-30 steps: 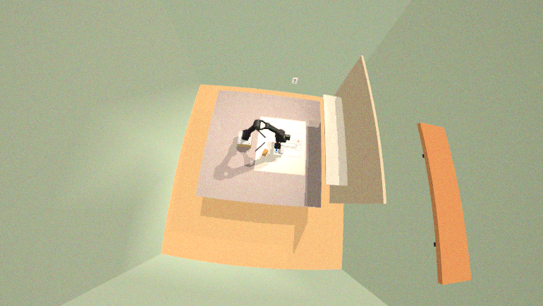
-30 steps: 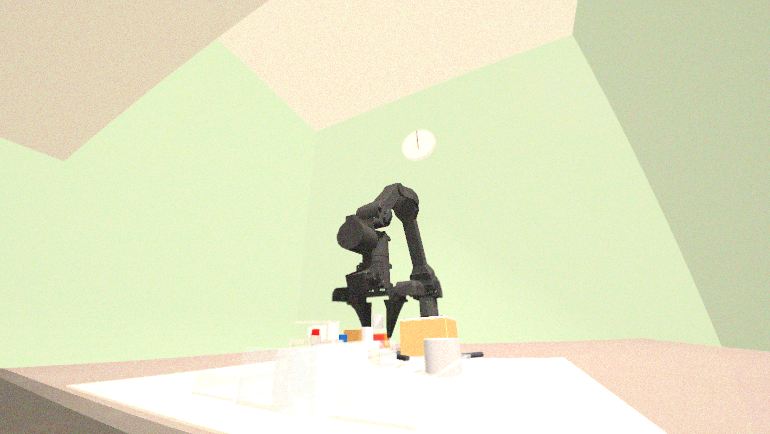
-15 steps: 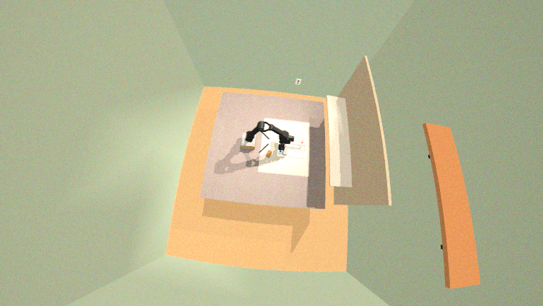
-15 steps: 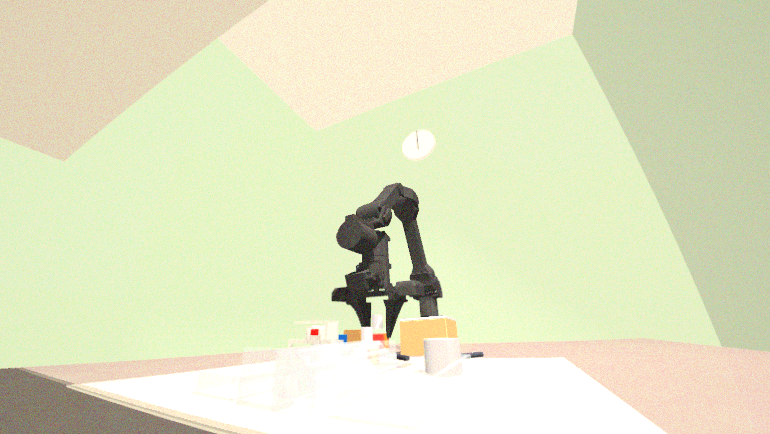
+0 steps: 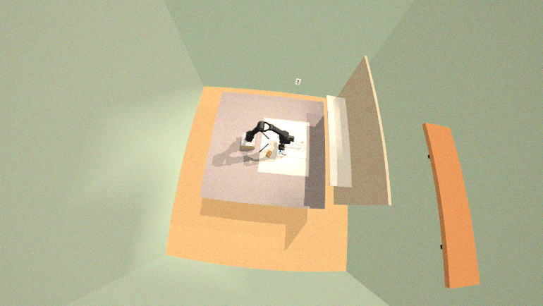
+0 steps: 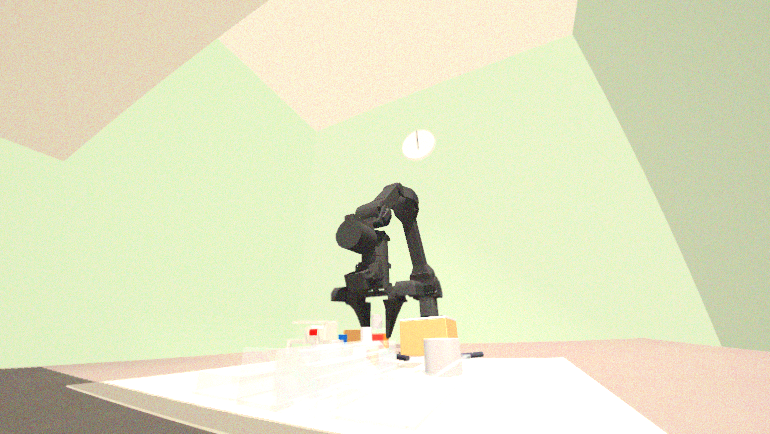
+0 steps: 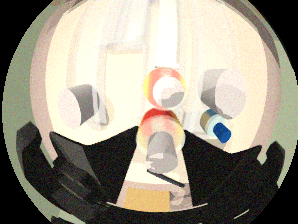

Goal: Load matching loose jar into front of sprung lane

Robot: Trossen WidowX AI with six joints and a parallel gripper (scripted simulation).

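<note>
Gripper (image 5: 281, 148) (image 6: 379, 331) (image 7: 160, 132) points down, half open, clamped on 1 red-yellow jar (image 7: 161, 131). Arm (image 5: 274, 129) (image 6: 412, 231) bent, elbow high.

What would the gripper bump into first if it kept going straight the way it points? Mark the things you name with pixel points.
Probably the white mat (image 5: 283, 167) (image 6: 512, 388) or the clear rack's floor beneath it. The gripper (image 6: 379, 331) (image 7: 160, 132) points down with a jar (image 7: 161, 132) between its fingers, so the jar would likely touch first; depth is unclear.
</note>
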